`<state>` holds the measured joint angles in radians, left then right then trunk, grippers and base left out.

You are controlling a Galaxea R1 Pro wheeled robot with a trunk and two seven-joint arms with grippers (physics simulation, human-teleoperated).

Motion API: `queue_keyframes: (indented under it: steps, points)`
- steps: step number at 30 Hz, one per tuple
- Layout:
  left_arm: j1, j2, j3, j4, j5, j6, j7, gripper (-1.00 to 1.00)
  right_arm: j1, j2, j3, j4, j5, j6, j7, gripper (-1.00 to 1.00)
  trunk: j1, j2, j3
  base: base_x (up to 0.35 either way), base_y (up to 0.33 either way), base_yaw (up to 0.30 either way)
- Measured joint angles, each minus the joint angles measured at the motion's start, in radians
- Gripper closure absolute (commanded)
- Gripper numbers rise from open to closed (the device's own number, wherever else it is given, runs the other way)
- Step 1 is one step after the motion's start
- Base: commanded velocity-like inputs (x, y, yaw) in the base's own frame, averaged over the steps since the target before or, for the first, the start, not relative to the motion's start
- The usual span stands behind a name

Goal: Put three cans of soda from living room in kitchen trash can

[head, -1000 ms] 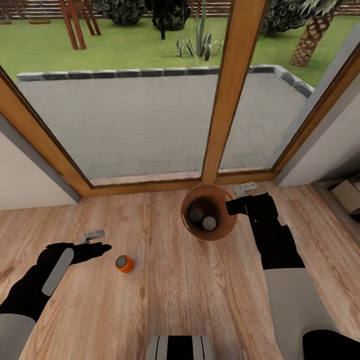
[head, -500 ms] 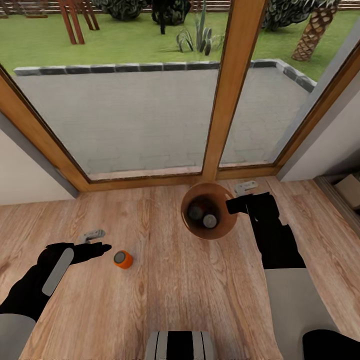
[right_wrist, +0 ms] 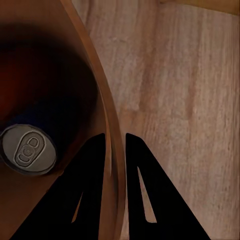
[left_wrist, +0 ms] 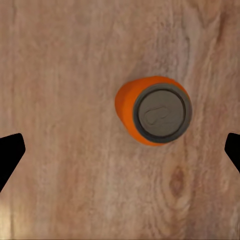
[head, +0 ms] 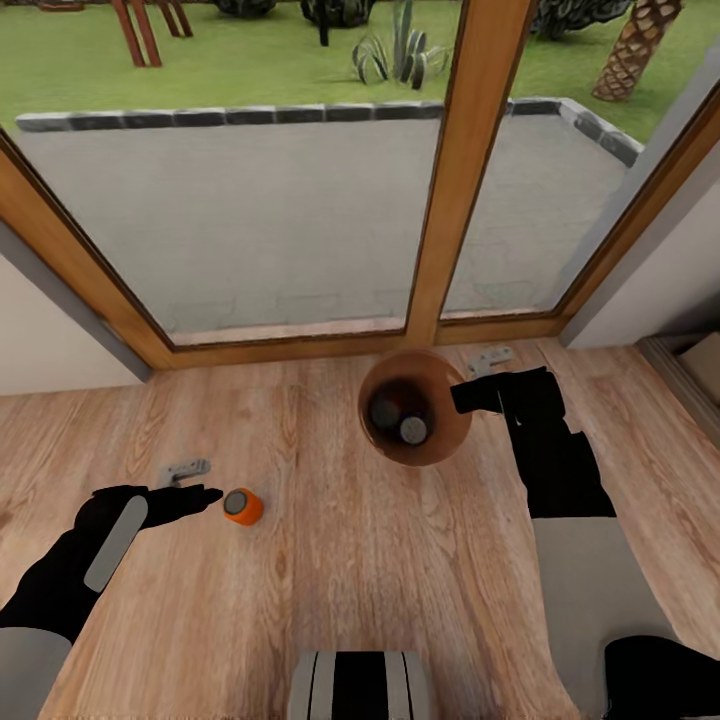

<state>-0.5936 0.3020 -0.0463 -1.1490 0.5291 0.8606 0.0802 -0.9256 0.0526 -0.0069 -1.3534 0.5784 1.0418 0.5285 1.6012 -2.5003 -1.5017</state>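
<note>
I'm counting three cans: one orange can (head: 243,506) standing upright on the wood-plank floor (head: 330,590) just off my left gripper (head: 196,482), whose fingers are spread wide apart, and two silvery-topped cans (head: 400,422) sitting inside the round bin (head: 437,448) near the glass door's wooden frame (head: 300,345). My right gripper (head: 478,378) is pinching the bin's thin brown rim, one finger inside, one outside.
</note>
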Motion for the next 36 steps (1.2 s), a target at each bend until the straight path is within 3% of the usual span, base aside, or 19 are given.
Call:
queue_keyframes:
  steps: [6, 11, 15, 18, 20, 24, 28, 32, 36]
  points:
    - [0.000, -0.002, -0.001, 0.000, 0.000, 0.000, 0.001, -1.00, -0.066, -0.005, -0.001, 0.017, -0.016, 0.004, 0.007, 1.00, 0.003, -0.001, -0.032, 0.000, 0.000, 0.000]
    - [0.000, -0.015, -0.001, 0.000, -0.001, 0.000, 0.001, -1.00, -0.103, -0.017, -0.002, 0.001, 0.012, 0.001, 0.006, 1.00, 0.005, -0.003, -0.057, 0.000, 0.000, 0.000]
    - [0.000, -0.021, -0.014, -0.002, -0.001, 0.000, 0.001, -1.00, -0.125, -0.024, -0.002, -0.001, 0.036, 0.004, 0.019, 1.00, 0.005, -0.003, -0.058, 0.002, 0.000, 0.000]
    - [0.000, -0.022, -0.029, -0.002, -0.001, 0.000, 0.001, -1.00, -0.131, -0.030, -0.005, -0.001, 0.119, 0.000, 0.097, 1.00, 0.005, -0.003, -0.058, 0.106, 0.000, 0.000]
    - [0.000, -0.022, -0.032, -0.002, -0.001, 0.000, 0.001, -1.00, -0.133, -0.032, -0.005, -0.003, 0.137, 0.001, 0.136, 1.00, 0.005, -0.003, -0.059, 0.239, 0.000, 0.000]
    - [0.000, -0.024, -0.036, -0.002, -0.001, 0.001, 0.001, -1.00, -0.134, -0.034, -0.005, -0.007, 0.138, 0.005, 0.174, 1.00, 0.005, -0.003, -0.059, 0.296, 0.000, 0.000]
    - [0.000, -0.024, -0.037, -0.003, -0.001, 0.000, 0.001, -1.00, -0.133, -0.033, -0.006, -0.007, 0.175, -0.004, 0.177, 1.00, 0.005, -0.003, -0.059, 0.106, 0.000, 0.000]
    - [0.000, -0.024, -0.037, -0.003, -0.001, 0.000, 0.001, -1.00, -0.133, -0.033, -0.004, -0.007, 0.150, 0.005, 0.181, 1.00, 0.005, -0.003, -0.059, 0.026, 0.000, 0.000]
    - [0.000, -0.025, -0.037, -0.012, -0.001, 0.000, 0.001, -1.00, -0.133, -0.032, -0.003, -0.007, 0.160, 0.002, 0.180, 1.00, 0.005, -0.003, -0.062, 0.004, 0.000, 0.000]
